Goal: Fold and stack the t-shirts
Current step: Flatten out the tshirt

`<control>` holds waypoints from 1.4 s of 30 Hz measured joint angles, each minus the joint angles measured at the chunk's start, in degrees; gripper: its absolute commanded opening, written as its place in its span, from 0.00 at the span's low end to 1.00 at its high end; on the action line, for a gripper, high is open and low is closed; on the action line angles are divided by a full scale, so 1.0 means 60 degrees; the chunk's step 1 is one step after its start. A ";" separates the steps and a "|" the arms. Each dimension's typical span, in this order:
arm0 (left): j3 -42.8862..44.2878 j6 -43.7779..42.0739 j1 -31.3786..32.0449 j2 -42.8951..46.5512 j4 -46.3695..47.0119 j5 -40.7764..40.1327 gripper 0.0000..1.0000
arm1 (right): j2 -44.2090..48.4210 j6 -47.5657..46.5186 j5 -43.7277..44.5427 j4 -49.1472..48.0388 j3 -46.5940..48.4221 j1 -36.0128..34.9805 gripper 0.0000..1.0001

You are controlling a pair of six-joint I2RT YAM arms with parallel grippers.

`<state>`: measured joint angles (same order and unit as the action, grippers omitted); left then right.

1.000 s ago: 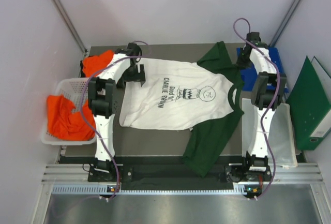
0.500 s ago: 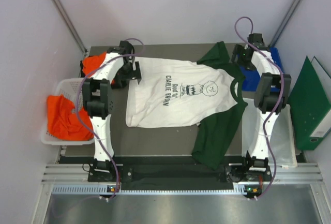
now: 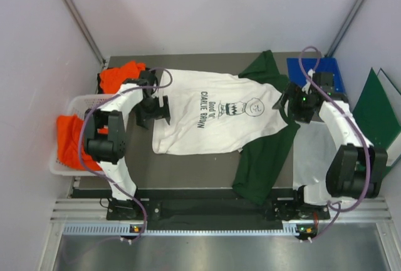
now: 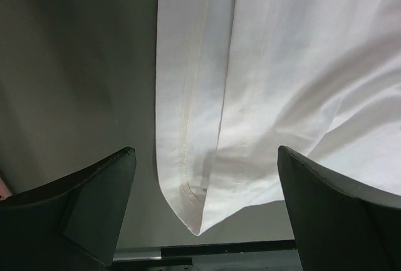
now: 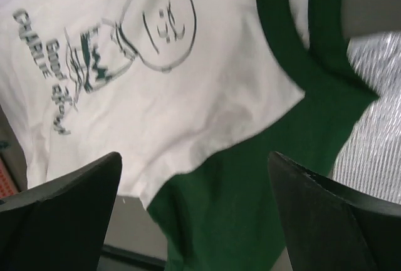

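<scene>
The white-fronted t-shirt (image 3: 213,111) with dark green sleeves and black "Charlie Brown" print lies spread flat on the table, its near sleeve (image 3: 260,158) trailing toward the front edge. My left gripper (image 3: 153,105) hovers open over the shirt's left hem. In the left wrist view the hem corner (image 4: 191,177) lies between the left gripper's (image 4: 205,158) spread fingers, untouched. My right gripper (image 3: 294,105) stands open over the collar side. In the right wrist view the right gripper (image 5: 193,158) holds nothing above the white front (image 5: 156,96) and green sleeve (image 5: 250,208). An orange t-shirt (image 3: 119,74) lies at the back left.
A white mesh basket (image 3: 78,103) at the left edge holds another orange t-shirt (image 3: 69,139). A flat blue object (image 3: 316,71) sits at the back right, a green folder (image 3: 376,121) leans at the far right, and a pale sheet (image 3: 316,155) lies under the right arm.
The right gripper opened, let go of the shirt's collar side and swung nearer and upward. The shirt shifted right and settled flat. The left gripper moved nearer along the hem.
</scene>
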<state>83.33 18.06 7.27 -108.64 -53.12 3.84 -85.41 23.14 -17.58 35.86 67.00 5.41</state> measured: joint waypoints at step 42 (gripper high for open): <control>-0.4830 0.1304 0.0047 0.2586 0.1967 0.1060 0.78 | 0.5992 -0.0251 -0.1585 0.4353 -0.7162 -0.0153 0.64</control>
<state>54.35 25.89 7.55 -93.12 -41.32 10.20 -49.45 21.63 -27.09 61.98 24.03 4.49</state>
